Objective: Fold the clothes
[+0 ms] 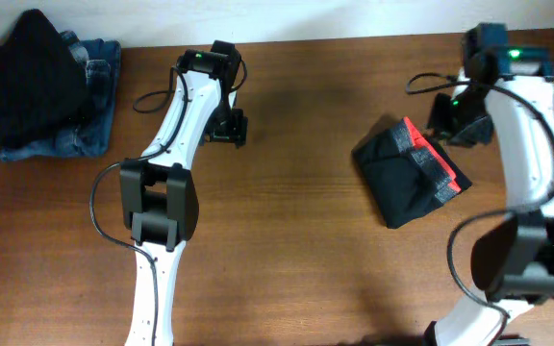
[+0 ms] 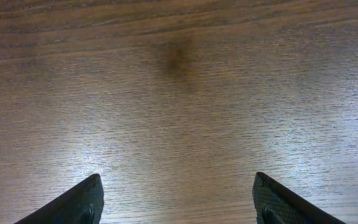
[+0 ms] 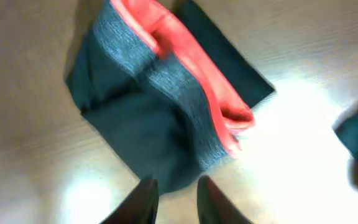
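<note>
The folded black garment with red trim (image 1: 407, 178) lies on the right of the brown wooden table (image 1: 296, 221), a compact and slightly skewed square. Judged best: lift away straight up, so no layer drags open. The right fingers (image 3: 143, 200) hover beside it, narrowly parted and empty. The left fingers (image 2: 73, 205) stand wide.

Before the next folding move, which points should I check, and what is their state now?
1. Red-trimmed garment folded into a compact packet: ok.
2. Right jaws slightly apart, nothing between them: ok.
3. Right jaws clear of the packet's fabric: cannot tell.
4. Left jaws wide apart, empty, over bare table: ok.
5. Black garment folded: not ok, it lies heaped on the jeans.
</note>
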You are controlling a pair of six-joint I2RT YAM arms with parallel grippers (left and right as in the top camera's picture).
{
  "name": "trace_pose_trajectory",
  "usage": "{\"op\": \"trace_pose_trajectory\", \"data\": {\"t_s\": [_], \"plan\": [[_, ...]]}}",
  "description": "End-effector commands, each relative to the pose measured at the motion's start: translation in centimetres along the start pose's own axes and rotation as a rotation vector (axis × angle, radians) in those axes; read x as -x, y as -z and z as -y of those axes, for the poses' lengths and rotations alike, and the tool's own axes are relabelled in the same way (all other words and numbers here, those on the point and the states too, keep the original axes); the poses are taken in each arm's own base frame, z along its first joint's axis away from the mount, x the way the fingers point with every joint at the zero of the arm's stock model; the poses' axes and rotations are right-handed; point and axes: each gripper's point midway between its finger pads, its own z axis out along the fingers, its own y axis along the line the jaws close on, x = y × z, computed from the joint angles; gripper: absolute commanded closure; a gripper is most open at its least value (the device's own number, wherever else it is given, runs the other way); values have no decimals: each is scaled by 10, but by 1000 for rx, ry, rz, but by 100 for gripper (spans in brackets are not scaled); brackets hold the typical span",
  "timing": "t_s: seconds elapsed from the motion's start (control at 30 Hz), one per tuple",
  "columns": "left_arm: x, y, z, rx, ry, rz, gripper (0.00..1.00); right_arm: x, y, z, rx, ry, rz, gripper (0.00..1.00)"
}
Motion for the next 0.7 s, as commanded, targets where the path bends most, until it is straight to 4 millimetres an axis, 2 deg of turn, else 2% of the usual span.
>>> {"op": "trace_pose_trajectory", "data": {"t_s": [0.0, 0.17, 0.3, 0.37, 0.4, 0.5, 0.57, 0.67], "plan": [[-1, 6, 2, -6, 3, 8, 23, -14, -2, 14, -70, 5, -55, 73], [0, 6, 2, -6, 4, 11, 24, -26, -29, 16, -82, 19, -111, 73], [0, 6, 2, -6, 3, 11, 23, -27, -62, 15, -79, 18, -109, 73], [0, 6, 2, -6, 3, 11, 24, -30, -79, 16, -79, 18, -111, 70], [0, 6, 2, -6, 3, 11, 24, -33, -94, 17, -80, 18, -112, 68], [0, 6, 2, -6, 3, 11, 23, -40, -116, 21, -86, 14, -115, 67], [-1, 6, 2, -6, 4, 10, 24, -46, -127, 27, -96, -25, -123, 67], [-2, 6, 1, -5, 3, 4, 24, -53, -136, 47, -156, -122, -131, 67]]}}
